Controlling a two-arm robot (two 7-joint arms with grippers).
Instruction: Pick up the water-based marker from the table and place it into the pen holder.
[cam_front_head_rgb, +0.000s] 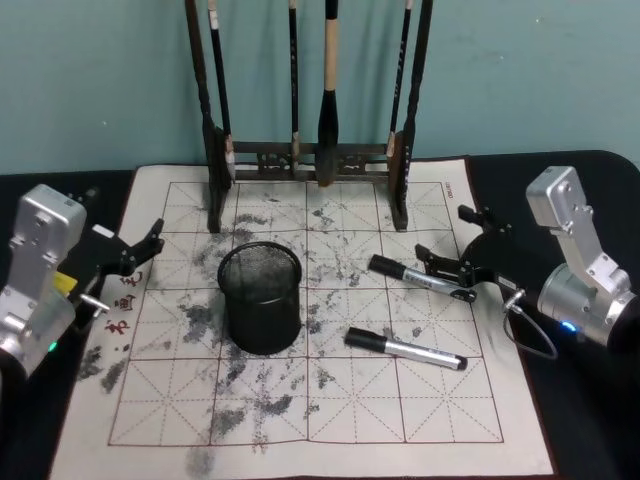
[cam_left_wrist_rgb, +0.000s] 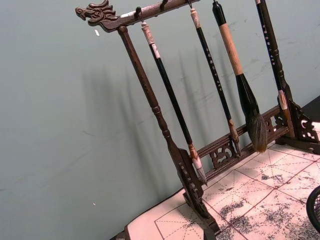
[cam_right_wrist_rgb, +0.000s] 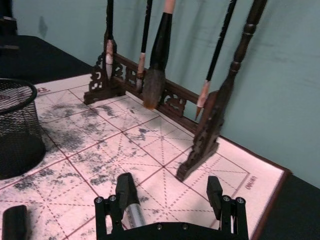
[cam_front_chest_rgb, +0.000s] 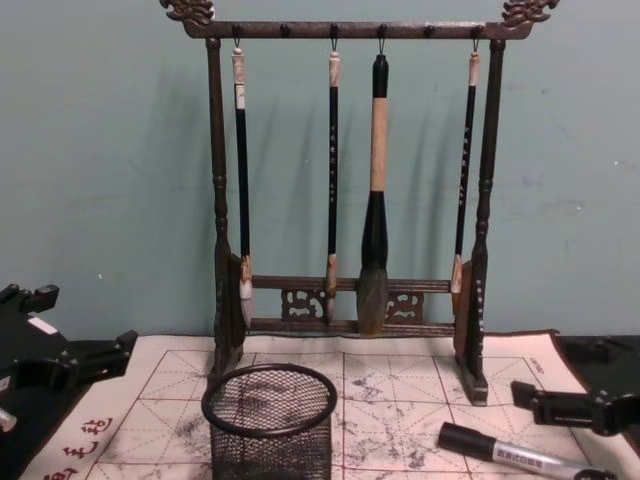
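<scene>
Two water-based markers with black caps and silver barrels lie on the white mat (cam_front_head_rgb: 300, 440). One marker (cam_front_head_rgb: 420, 279) is right of the black mesh pen holder (cam_front_head_rgb: 261, 298); the other marker (cam_front_head_rgb: 405, 348) lies nearer the front. My right gripper (cam_front_head_rgb: 447, 237) is open low over the mat, and its nearer finger is above and beside the barrel of the first marker. In the right wrist view the gripper (cam_right_wrist_rgb: 170, 189) has a silver barrel (cam_right_wrist_rgb: 135, 214) beside one finger. My left gripper (cam_front_head_rgb: 147, 254) is open at the mat's left edge, well away from the markers.
A tall dark wooden brush rack (cam_front_head_rgb: 310, 160) with several hanging brushes stands at the back of the mat, behind the pen holder. A black cloth (cam_front_head_rgb: 580, 420) surrounds the mat. A teal wall (cam_front_chest_rgb: 100, 150) closes off the back.
</scene>
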